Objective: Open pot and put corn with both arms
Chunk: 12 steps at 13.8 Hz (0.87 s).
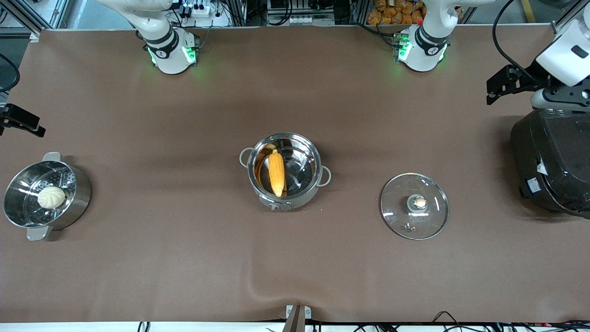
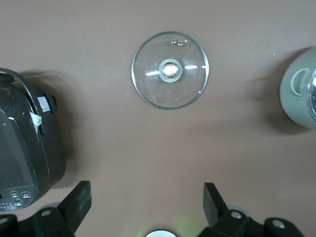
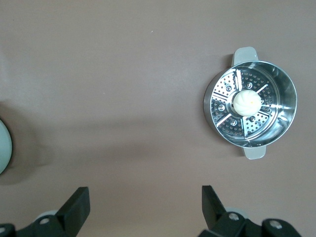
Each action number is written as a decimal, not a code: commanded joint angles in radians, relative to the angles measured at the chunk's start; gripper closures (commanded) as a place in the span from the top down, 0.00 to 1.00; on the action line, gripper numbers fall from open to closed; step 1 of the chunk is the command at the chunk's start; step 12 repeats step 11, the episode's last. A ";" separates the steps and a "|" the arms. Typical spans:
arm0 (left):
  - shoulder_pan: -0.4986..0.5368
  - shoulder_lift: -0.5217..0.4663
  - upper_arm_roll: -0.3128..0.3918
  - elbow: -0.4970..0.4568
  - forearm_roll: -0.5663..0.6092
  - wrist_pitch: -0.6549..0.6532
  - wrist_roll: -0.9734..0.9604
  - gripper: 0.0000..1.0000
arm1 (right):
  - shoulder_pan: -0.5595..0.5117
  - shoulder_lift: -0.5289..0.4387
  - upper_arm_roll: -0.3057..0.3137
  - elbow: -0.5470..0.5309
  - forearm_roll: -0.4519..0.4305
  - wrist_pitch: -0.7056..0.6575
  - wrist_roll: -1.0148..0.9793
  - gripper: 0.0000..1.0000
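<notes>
Both tools, left [image 2: 143,205] and right [image 3: 143,205], gape empty over brown table [image 1: 138,258]; corn [image 1: 276,173] lies in pot [image 1: 295,200].

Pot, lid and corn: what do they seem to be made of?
Round shiny steel pot: polished metal, mirror reflections inside. Clear round lid: apparently glass, table visible through it, copper-coloured knob. Yellow-orange corn cob: matte, kernel-textured; real or plastic, cannot tell.

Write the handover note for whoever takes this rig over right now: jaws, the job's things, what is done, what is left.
Left gripper: jaws open, empty, up over the black cooker's end of the table.
Right gripper: jaws open, empty, raised near the steamer pot holding a bun.
Pot: mid-table, uncovered.
Corn: inside the pot.
Lid: flat on the table beside the pot, knob up.
Done: pot opened, corn in.
Left: nothing evident.
</notes>
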 commanded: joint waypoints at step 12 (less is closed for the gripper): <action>0.002 0.005 0.000 0.024 -0.022 -0.036 0.028 1.00 | -0.010 -0.050 0.018 -0.062 -0.007 0.013 0.005 1.00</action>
